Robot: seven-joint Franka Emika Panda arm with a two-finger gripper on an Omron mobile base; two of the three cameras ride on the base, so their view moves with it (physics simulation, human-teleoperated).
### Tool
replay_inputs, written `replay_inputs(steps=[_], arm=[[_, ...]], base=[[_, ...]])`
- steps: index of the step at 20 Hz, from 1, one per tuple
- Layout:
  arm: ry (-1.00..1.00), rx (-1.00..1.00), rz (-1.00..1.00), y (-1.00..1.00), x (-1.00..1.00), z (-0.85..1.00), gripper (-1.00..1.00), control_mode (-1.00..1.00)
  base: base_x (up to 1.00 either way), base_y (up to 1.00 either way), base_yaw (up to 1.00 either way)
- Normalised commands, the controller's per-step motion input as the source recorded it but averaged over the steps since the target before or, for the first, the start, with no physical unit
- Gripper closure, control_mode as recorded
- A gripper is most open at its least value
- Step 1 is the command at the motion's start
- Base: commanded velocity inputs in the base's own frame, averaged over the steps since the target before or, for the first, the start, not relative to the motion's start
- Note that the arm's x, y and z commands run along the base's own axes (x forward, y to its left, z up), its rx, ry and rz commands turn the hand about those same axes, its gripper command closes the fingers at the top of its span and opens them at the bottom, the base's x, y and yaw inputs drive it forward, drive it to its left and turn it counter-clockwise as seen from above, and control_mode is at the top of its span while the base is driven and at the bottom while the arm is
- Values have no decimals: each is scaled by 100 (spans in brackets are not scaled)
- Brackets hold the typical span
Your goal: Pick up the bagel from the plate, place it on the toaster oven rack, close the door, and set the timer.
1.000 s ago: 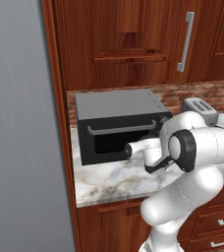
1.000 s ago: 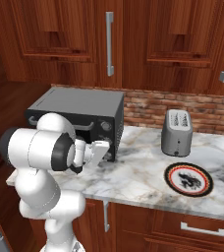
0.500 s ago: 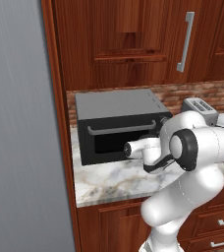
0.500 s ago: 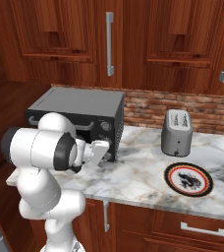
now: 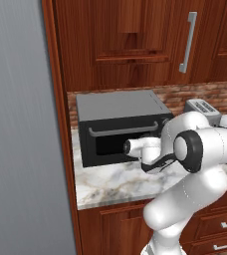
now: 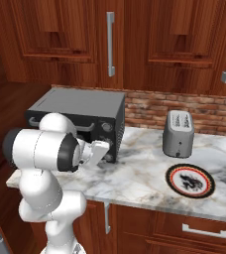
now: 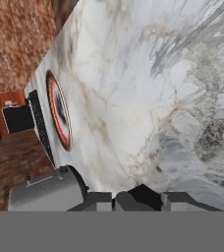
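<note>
The black toaster oven (image 5: 120, 127) stands on the marble counter with its door (image 5: 119, 142) shut and the silver bar handle across the top. The rack is hidden behind the door. The bagel is out of view. The red-rimmed plate (image 6: 190, 179) lies on the counter to the right, with a dark pattern in its centre and nothing on it; it also appears edge-on as the plate (image 7: 58, 111) in the hand view. My gripper (image 6: 103, 147) hovers at the oven's front right corner, in front of the lower knobs (image 6: 108, 128). Its dark fingertips (image 7: 99, 200) barely rise into the hand view, so their gap is unclear.
A silver two-slot toaster (image 6: 179, 133) stands between the oven and the plate, against the brick wall. Brown cabinet doors (image 6: 110, 44) hang above. A tall grey panel (image 5: 21, 149) borders the counter on the left. Drawers (image 6: 199, 230) sit under the counter edge.
</note>
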Motion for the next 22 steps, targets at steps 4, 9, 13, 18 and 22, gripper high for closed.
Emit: replay_inputs(steps=[4,9,13,18,22], arm=[[3,77,53,-4,0,12,100,-100],[-4,73,51,-19,1,41,100,-100],[-13,64,47,-44,20,35,100,-100],[-14,57,41,-65,44,17,100,-100],[-1,42,25,-74,63,0,100,-100]], base=[[0,0,0],[0,0,0],[0,0,0],[0,0,0],[0,0,0]])
